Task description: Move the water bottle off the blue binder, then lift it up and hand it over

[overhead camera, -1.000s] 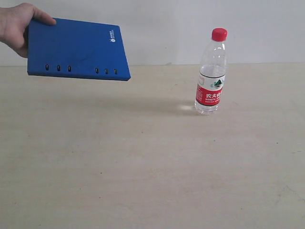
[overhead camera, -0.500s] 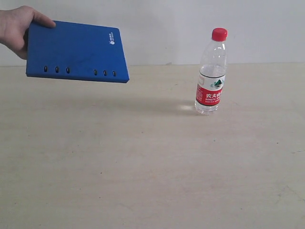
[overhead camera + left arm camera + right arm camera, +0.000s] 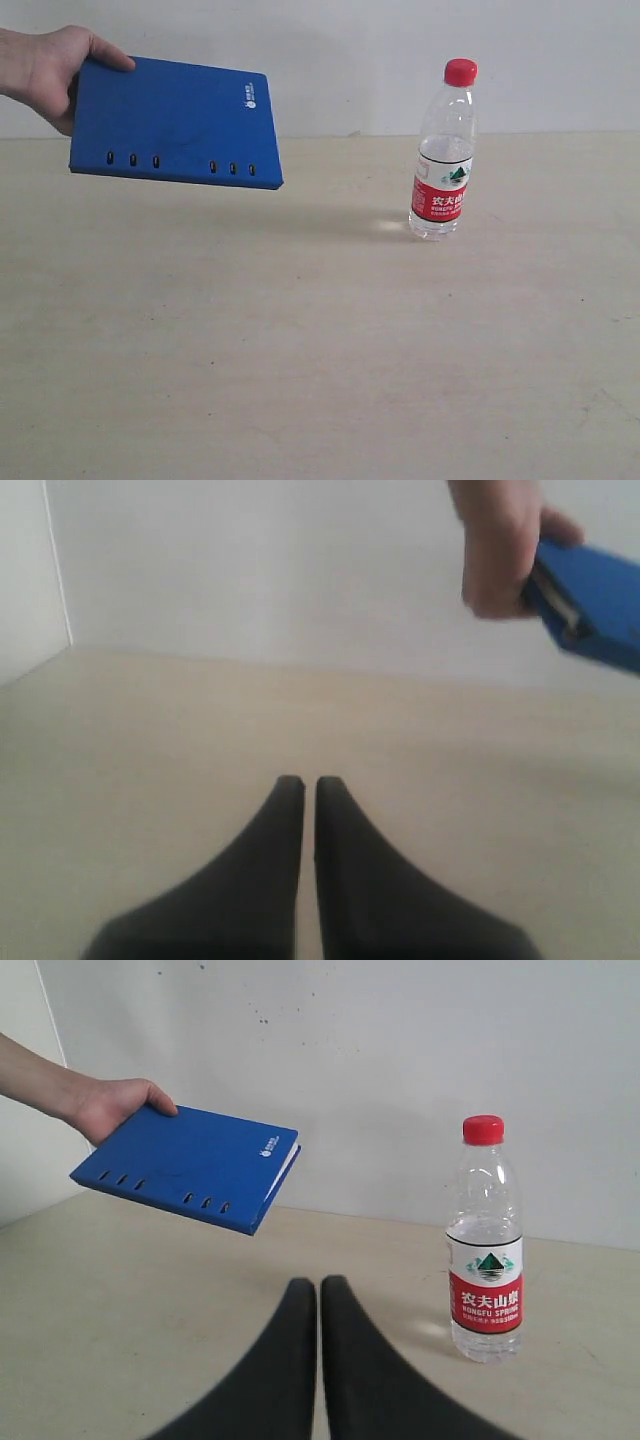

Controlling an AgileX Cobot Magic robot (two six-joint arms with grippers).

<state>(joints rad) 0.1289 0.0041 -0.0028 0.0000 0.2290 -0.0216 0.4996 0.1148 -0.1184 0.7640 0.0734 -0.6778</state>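
The water bottle [image 3: 441,150] stands upright on the table at the right, red cap on top; the right wrist view also shows the bottle [image 3: 485,1241]. A person's hand [image 3: 40,68] holds the blue binder [image 3: 175,122] in the air at the upper left, spine slots facing the camera. The binder [image 3: 190,1166] hangs well apart from the bottle, and one corner of the binder [image 3: 595,605] appears in the left wrist view. My left gripper [image 3: 301,782] is shut over bare table. My right gripper [image 3: 318,1284] is shut, short of the bottle. Neither gripper shows in the exterior view.
A pale wooden table [image 3: 320,340] spreads across the scene, with a white wall [image 3: 350,50] behind it. The person's forearm [image 3: 35,1082] reaches in from the left side.
The hand has shifted the blue binder slightly to the right and a little lower. The bottle has not moved.
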